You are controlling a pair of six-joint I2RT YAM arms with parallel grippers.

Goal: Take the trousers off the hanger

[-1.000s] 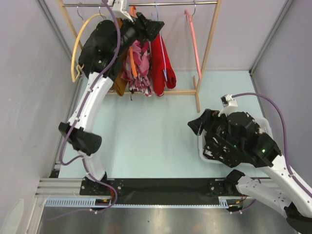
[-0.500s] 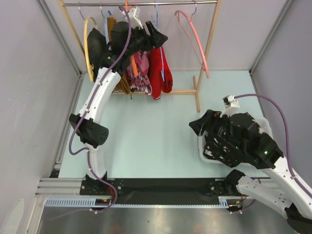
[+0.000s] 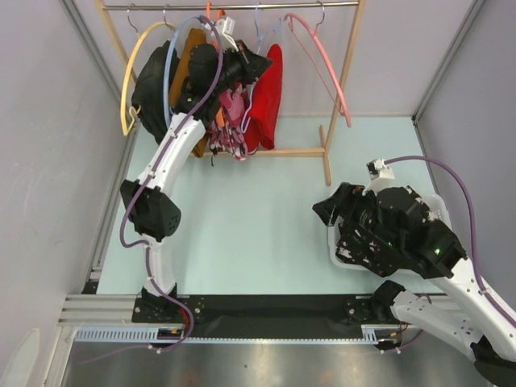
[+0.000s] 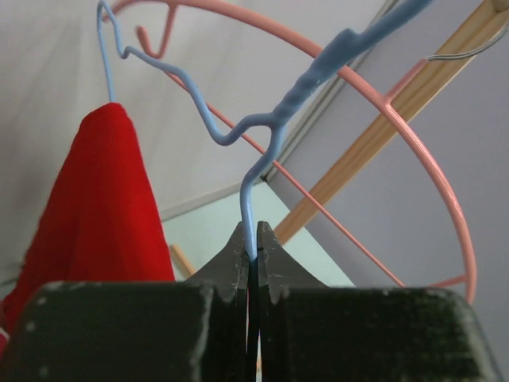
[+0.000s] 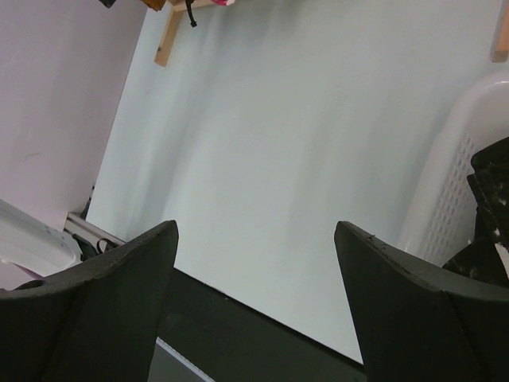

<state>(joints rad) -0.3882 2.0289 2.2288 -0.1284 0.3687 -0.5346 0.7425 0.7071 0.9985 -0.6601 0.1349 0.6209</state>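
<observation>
The red trousers (image 3: 268, 93) hang on a blue wire hanger (image 4: 266, 131) at the rail, and they fill the left of the left wrist view (image 4: 99, 207). My left gripper (image 3: 256, 64) is up beside them. It is shut on the blue hanger's wire (image 4: 254, 239), close to the red cloth. Black cloth with white specks (image 5: 491, 208) lies in the white basket (image 5: 453, 183). My right gripper (image 5: 254, 239) hovers open next to that basket with nothing between its fingers.
A wooden clothes rack (image 3: 343, 81) stands at the back with an empty pink hanger (image 3: 322, 56), a yellow hanger (image 3: 125, 89), a pink floral garment (image 3: 230, 121) and a mustard-brown one (image 3: 193, 64). A dark shape (image 3: 149, 89) hangs at the rail's left. The right arm (image 3: 403, 234) covers most of the basket.
My left gripper has shut on the blue hanger's wire. The left arm shifted right along the rail, and the hangers and red trousers swung.
</observation>
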